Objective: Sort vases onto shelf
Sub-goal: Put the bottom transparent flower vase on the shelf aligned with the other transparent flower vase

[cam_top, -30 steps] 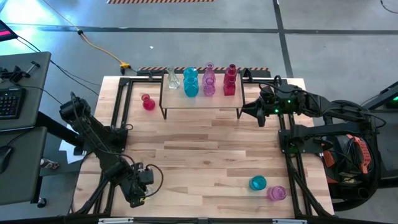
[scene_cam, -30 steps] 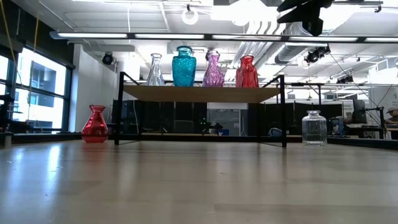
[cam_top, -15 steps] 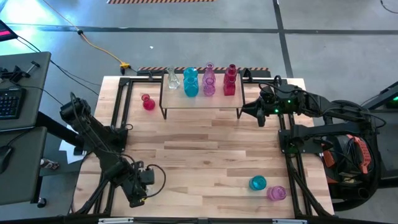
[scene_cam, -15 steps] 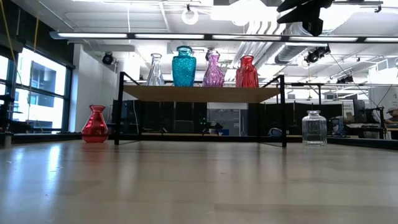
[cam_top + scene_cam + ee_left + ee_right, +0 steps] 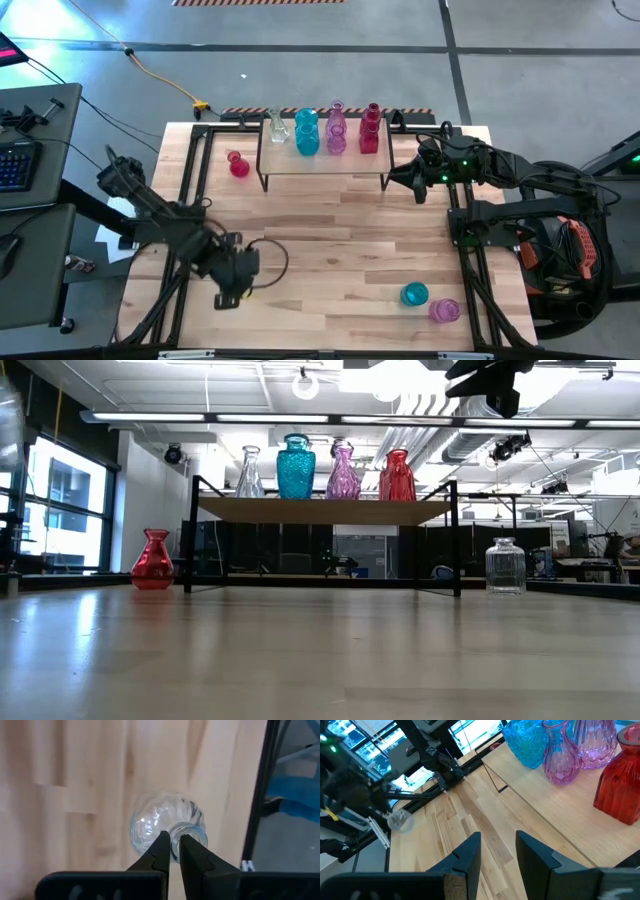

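Clear vase [image 5: 165, 825] neck toward left end effector [image 5: 173, 851]

Shelf [image 5: 322, 163] lineup goes clear vase [image 5: 277, 127], teal-blue vase [image 5: 306, 132], pink-purple vase [image 5: 336, 128], red vase [image 5: 370, 129]. Another red one [image 5: 238, 164] sits on the pale striped-grain wood desk [image 5: 330, 230], plus a ribbed clear vase [image 5: 162, 825].
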Tool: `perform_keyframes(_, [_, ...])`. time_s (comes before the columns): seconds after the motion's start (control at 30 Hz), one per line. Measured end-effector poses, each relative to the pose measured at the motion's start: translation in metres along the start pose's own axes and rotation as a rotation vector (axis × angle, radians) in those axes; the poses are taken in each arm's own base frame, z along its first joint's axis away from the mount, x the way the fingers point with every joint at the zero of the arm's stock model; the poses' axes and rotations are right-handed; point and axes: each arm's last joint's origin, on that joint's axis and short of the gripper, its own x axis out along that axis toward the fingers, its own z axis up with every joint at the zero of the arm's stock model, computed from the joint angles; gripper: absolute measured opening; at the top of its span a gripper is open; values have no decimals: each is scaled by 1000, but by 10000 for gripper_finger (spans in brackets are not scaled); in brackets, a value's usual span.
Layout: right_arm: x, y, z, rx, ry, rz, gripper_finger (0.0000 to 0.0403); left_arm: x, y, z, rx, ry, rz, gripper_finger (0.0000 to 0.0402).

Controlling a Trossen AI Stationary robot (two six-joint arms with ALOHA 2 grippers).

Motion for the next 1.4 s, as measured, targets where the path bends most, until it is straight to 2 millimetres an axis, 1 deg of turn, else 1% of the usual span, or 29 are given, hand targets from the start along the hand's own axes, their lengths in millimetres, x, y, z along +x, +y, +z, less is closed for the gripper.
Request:
perform_keyframes(0.27, [0, 0, 0, 0, 1, 3, 103, -46, 40, 33, 53, -56, 89, 10])
perform_keyframes(0.43, [0, 0, 0, 0, 1, 3, 103, -63, 71, 50, 45, -94, 136, 10])
perform_keyframes(0.6, [0, 0, 0, 2, 1, 3, 103, -76, 105, 59, 18, -122, 166, 10])
perform_keyframes(0.87, [0, 0, 0, 0, 0, 2, 103, -84, 162, 68, -56, -130, 203, 15])
perform_keyframes(1.0, [0, 0, 0, 4, 1, 2, 103, -85, 188, 72, -74, -135, 200, 15])
perform_keyframes(1.2, [0, 0, 0, 4, -1, 0, 103, -86, 221, 74, -71, -134, 224, 16])
perform_keyframes(1.33, [0, 0, 0, 1, -1, -1, 103, -84, 238, 76, -46, -124, 227, 16])
perform_keyframes(1.4, [0, 0, 0, 1, 0, -1, 103, -83, 244, 77, -30, -125, 225, 16])
